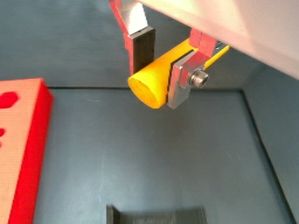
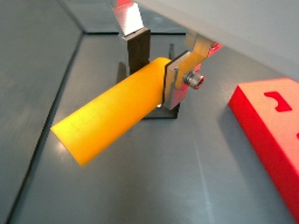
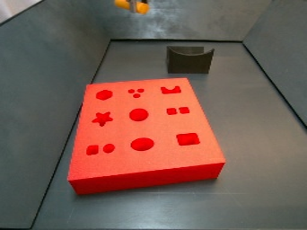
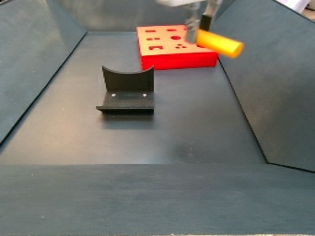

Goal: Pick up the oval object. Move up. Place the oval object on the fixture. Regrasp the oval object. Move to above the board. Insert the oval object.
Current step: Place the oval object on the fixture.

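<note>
Pincer (image 1: 163,72) clamps oval object (image 2: 114,115) aloft, clear of board (image 3: 142,135).

1. One gripper (image 1: 162,68) is counted, raised above the floor near the board's far end, clamped on the peg.
2. Two fingers (image 1: 142,45) are seen in both wrist views.
3. One oval object (image 2: 111,118) is counted, yellow-orange.
4. One fixture (image 3: 189,59) is counted in both side views.
5. One board (image 3: 144,126) is counted, red.
6. On the board, one star recess (image 3: 102,118), one crown recess (image 3: 171,89) and one oval recess (image 3: 143,143) are counted.
</note>
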